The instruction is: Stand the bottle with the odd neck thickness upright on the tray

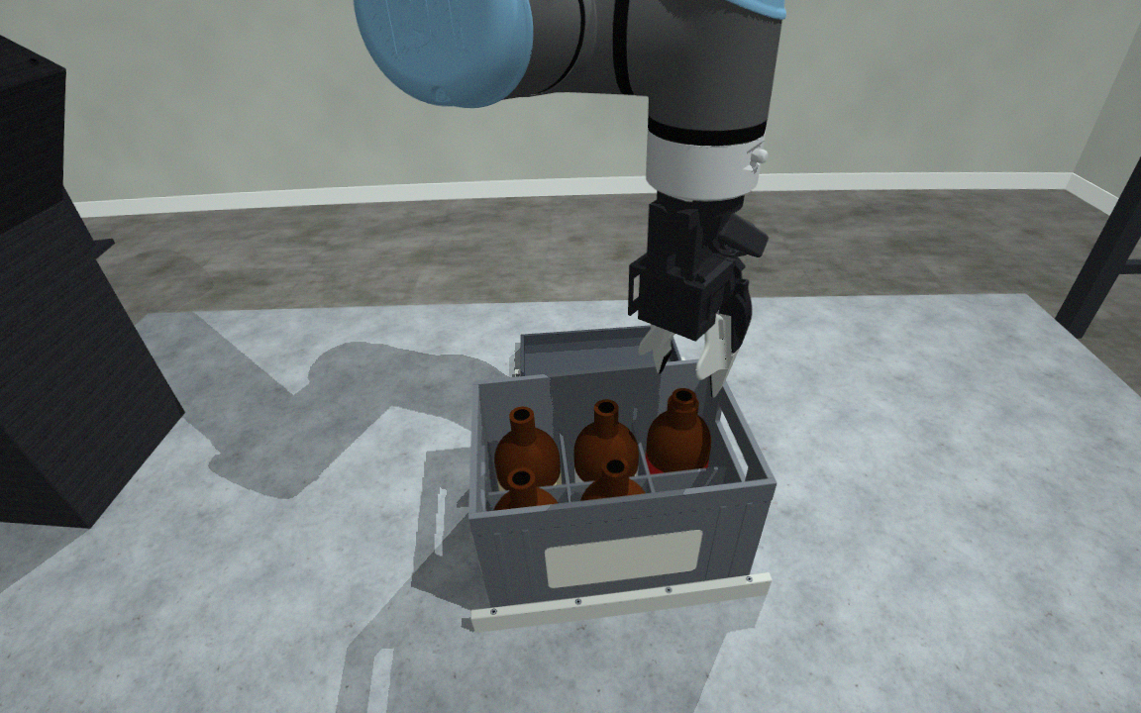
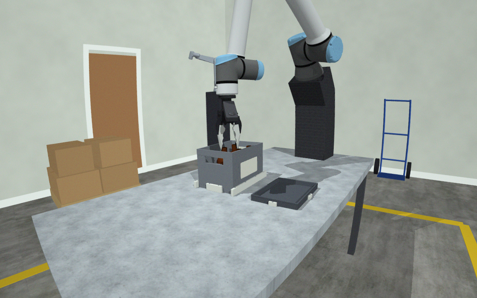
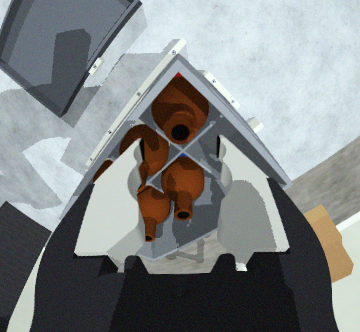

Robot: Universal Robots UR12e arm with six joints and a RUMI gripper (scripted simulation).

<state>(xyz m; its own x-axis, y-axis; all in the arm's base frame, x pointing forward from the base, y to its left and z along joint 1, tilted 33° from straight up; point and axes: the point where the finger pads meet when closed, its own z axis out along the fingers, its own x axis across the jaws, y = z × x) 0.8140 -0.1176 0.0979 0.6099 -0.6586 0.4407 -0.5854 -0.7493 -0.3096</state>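
Note:
The grey crate (image 1: 503, 554) (image 2: 214, 176) holds five upright brown bottles. Its near right compartment in the top view is without a bottle. The far right bottle (image 1: 679, 441) (image 3: 172, 97) has a visibly thicker, collared neck and some red low down. Other bottles (image 1: 526, 457) (image 1: 605, 450) stand beside it in the far row, and two (image 1: 526, 499) (image 1: 614, 487) in the near row. My gripper (image 1: 688, 378) (image 2: 229, 147) (image 3: 180, 138) points down over that thicker-necked bottle, its fingers apart with nothing held. The dark tray (image 1: 592, 355) (image 2: 288, 192) (image 3: 45, 12) lies beside the crate, with no bottle on it.
A white strip (image 1: 619, 602) runs along the crate's near side in the top view, and another strip (image 2: 249, 183) (image 3: 135, 96) lies between crate and tray. The arm's dark pedestal (image 1: 51, 372) (image 2: 314, 126) stands at the table's side. Cartons (image 2: 84, 166) are stacked beyond the table.

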